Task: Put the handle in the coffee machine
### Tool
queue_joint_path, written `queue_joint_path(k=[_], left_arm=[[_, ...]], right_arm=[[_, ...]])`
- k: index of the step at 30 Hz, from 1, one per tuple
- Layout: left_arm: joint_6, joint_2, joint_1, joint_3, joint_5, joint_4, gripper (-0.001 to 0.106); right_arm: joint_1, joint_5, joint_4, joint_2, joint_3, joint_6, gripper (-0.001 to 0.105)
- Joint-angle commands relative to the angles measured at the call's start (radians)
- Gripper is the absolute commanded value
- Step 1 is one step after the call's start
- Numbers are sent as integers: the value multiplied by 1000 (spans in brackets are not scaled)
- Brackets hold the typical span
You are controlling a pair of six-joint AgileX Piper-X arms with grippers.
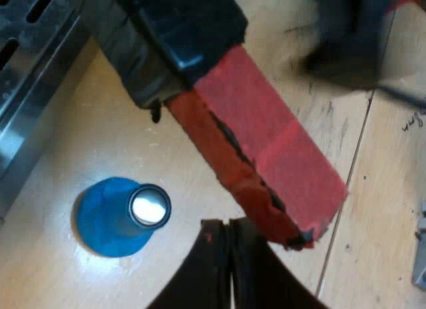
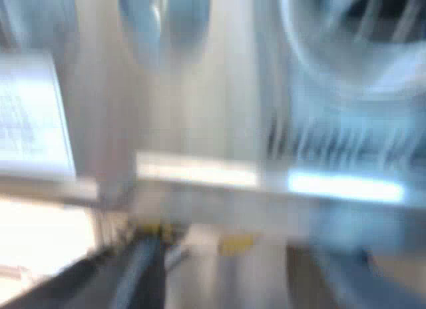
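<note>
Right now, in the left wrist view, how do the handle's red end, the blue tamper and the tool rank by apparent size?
1. Handle's red end, largest.
2. Blue tamper.
3. Tool, smallest.

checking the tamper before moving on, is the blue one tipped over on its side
No, the blue tamper stands on its wide end on the wooden table.

Handle (image 1: 266, 149): red end wrapped in matt tape, torn, rough-edged; dark part glossy plastic. Tamper (image 1: 110, 222): matt blue, polished metal cap. Table (image 1: 66, 142): pale wood, scuffed. Machine tray (image 1: 40, 52): brushed metal, slotted.
</note>
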Motion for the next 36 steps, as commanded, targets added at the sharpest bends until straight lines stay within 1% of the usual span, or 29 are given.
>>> queue_joint_path(k=[1, 3, 6, 10, 12, 13, 15, 16, 17, 18, 20, 21, 23, 24, 27, 29, 30, 31, 33, 34, 35, 36], left_arm=[[-28, -18, -20, -6, 172, 1, 1], [-49, -18, -20, -6, 172, -26, 1], [-64, -18, -20, -6, 169, -50, 1], [-72, -18, -20, -6, 170, -68, 1], [-102, -18, -20, -6, 170, -87, 1], [-107, -18, -20, -6, 170, -90, 1], [-116, -18, -20, -6, 170, -93, 1], [-117, -18, -20, -6, 170, -93, 1], [-125, -18, -24, -6, 170, -91, 1], [-139, -18, -31, -6, 160, -91, 1], [-139, -18, -44, -6, 153, -85, 1], [-139, -21, -55, -6, 147, -83, 1], [-139, -27, -75, -6, 135, -84, 1], [-150, -30, -88, -6, 125, -84, 1], [-167, -41, -117, -6, 103, -88, 1], [-171, -44, -121, -6, 95, -88, 1], [-180, -50, -130, -6, 85, -90, 1], [-210, -71, -152, -6, 63, -114, 1], [-235, -83, -162, -6, 63, -138, 1], [-261, -93, -173, -6, 63, -156, 1], [-282, -99, -181, -6, 57, -173, 1], [-288, -101, -185, -6, 56, -178, 1]], right_arm=[[12, -24, 21, -42, 12, 12, 45], [19, -36, 39, -61, 24, 25, 45], [33, -67, 85, -131, 70, 57, 45], [49, -102, 160, -203, 99, 106, 45], [60, -162, 257, -261, 109, 138, 45], [64, -171, 279, -275, 109, 150, 45], [70, -226, 379, -332, 109, 207, 45], [69, -238, 396, -341, 109, 212, 45], [69, -274, 438, -371, 109, 241, 45], [69, -297, 480, -401, 109, 256, 45], [69, -322, 527, -435, 109, 261, 45], [69, -359, 563, -470, 109, 260, 45], [69, -399, 606, -517, 109, 263, 45], [69, -417, 635, -545, 109, 265, 45], [69, -429, 672, -584, 109, 265, 45], [69, -431, 705, -621, 109, 265, 45], [69, -435, 783, -697, 109, 265, 45], [69, -435, 794, -711, 109, 265, 45], [69, -438, 843, -751, 109, 265, 45], [69, -440, 862, -768, 107, 265, 45], [69, -441, 920, -796, 100, 265, 45], [69, -441, 945, -803, 95, 265, 45]])
